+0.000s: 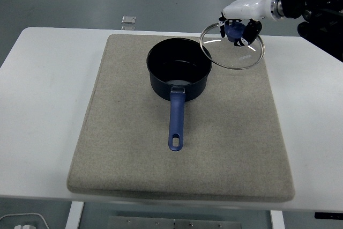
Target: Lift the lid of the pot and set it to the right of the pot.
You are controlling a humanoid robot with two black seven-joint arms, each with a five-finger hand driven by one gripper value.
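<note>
A dark blue pot (178, 73) stands uncovered on the grey mat (134, 148), its blue handle pointing toward the near edge. The glass lid (232, 52) with a blue knob hangs tilted in the air just right of the pot's rim, above the mat's far right part. My right hand (239, 29), white with black fingers, is shut on the lid's knob and comes in from the upper right. The left arm does not show.
A small clear object (128, 21) sticks out past the white table's far edge beyond the mat's far left corner. Bare mat stretches to the right of the pot and in front of it.
</note>
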